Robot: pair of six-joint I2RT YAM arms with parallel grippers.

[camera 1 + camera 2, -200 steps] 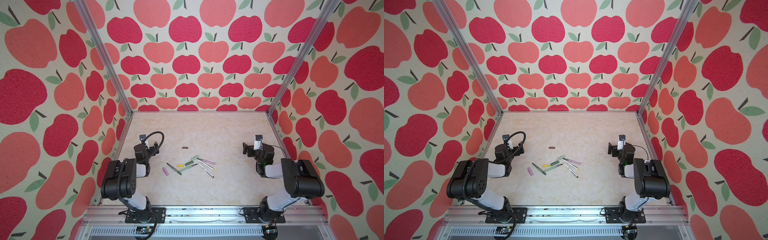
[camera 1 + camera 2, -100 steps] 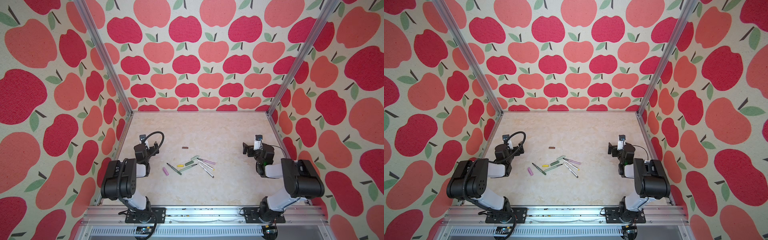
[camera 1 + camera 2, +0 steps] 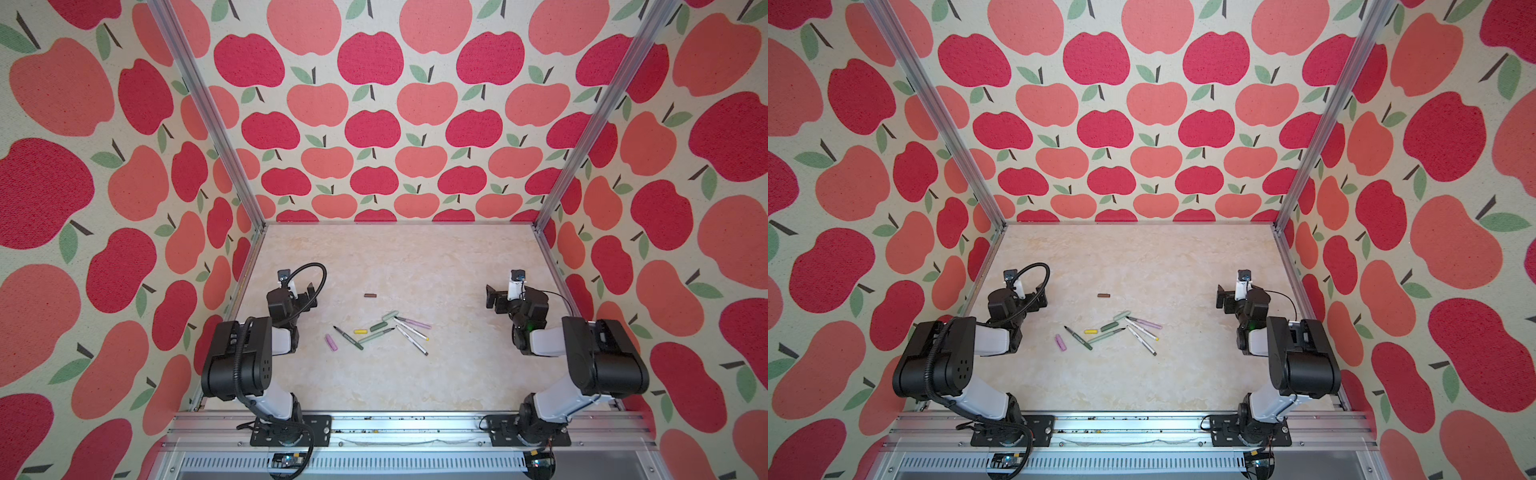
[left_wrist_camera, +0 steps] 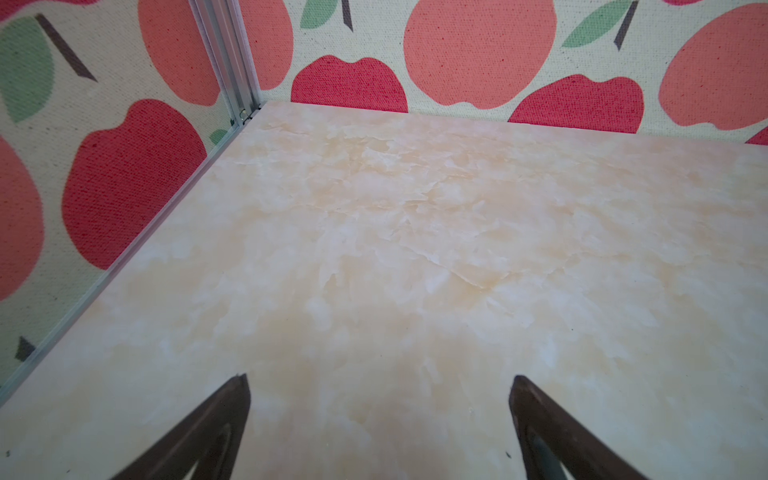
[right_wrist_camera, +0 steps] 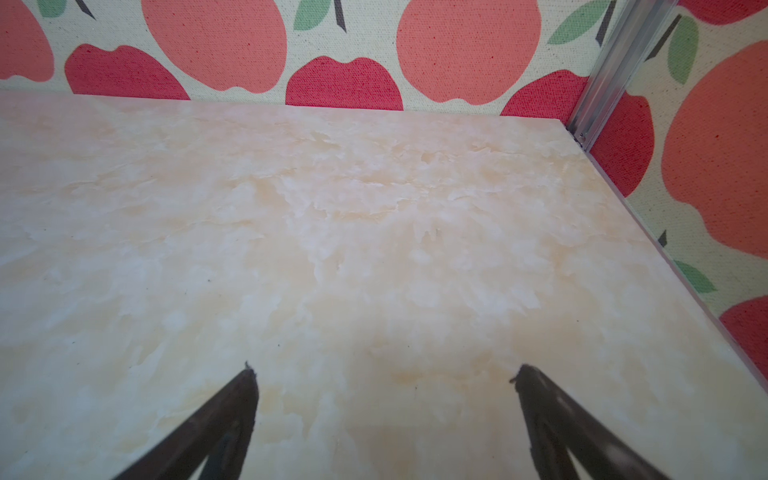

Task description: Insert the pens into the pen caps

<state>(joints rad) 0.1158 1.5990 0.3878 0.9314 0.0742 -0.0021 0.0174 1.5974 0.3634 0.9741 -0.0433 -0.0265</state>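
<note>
At the left of both top views the left fingers stand spread fully apart with nothing between them. Their wrist view shows only bare desk running to the back wall, so they point away from the work. Right of them and lower in the frame, in the lower middle of the desk, lies the loose cluster. The pink cap marks its left edge. Just beside it is the dark green pen, its long axis running from upper left to lower right with the dark tip at the upper left end, toward the left arm. Next come the yellow cap, the dark green cap and the pale green pen, slanting up to the right. The brown cap sits alone above the cluster, and the pale green cap lies at its top. Further right the pink pen and two white-grey pens fan out. No pen is capped. At the right, the right fingers are likewise wide open and empty, facing bare desk. The left arm looks nearer the cluster's left end, the right arm nearer the pink pen.
</note>
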